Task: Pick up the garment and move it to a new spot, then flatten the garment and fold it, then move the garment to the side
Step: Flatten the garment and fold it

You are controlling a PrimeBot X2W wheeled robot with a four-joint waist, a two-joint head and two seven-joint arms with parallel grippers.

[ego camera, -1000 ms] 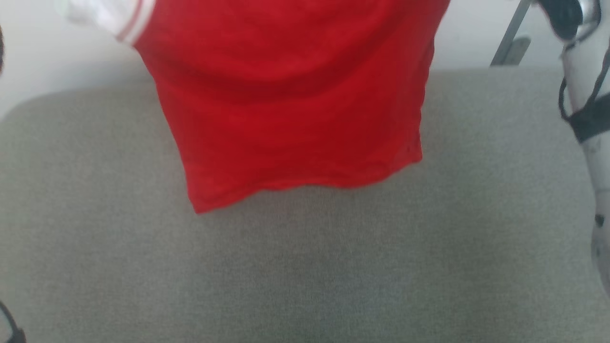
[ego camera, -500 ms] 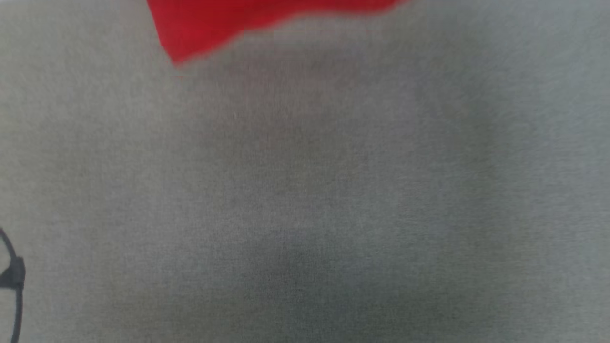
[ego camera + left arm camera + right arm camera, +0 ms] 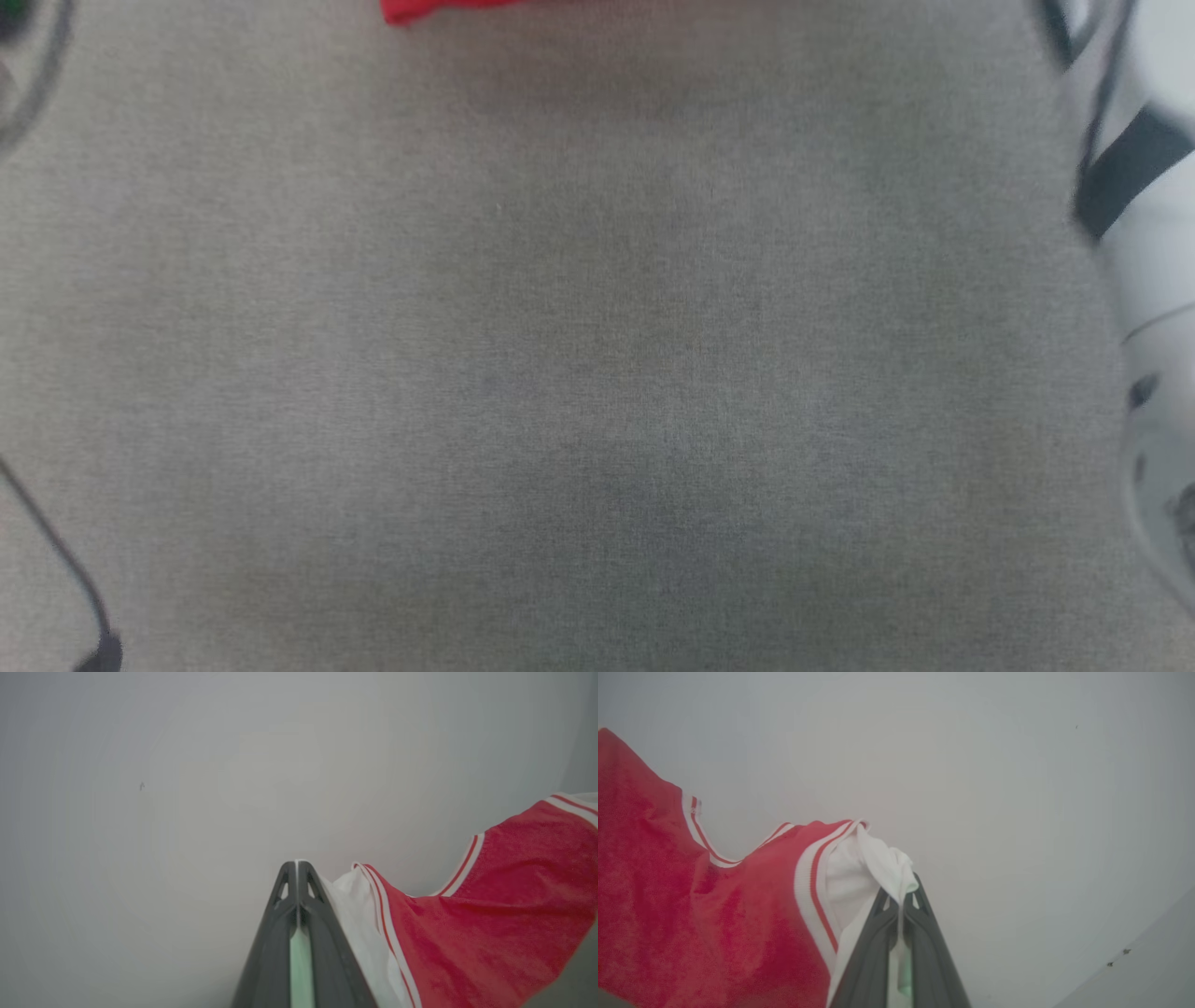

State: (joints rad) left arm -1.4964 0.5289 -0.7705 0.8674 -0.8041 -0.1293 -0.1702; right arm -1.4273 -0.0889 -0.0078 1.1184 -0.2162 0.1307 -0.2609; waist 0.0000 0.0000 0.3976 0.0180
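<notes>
— Above the grey woven surface (image 3: 597,373), where is the red jersey shirt with white striped-trim sleeves (image 3: 668,905)?
— Hanging between my arms. I have left gripper (image 3: 296,863) and right gripper (image 3: 901,896) each clamped tight on a sleeve, spreading it for flat placement.

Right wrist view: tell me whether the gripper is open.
No, the right gripper is shut, pinching the white sleeve of the garment.

Red garment (image 3: 668,905) with white, stripe-trimmed sleeves hangs spread by both sleeves, hem over the grey surface (image 3: 597,373).
</notes>
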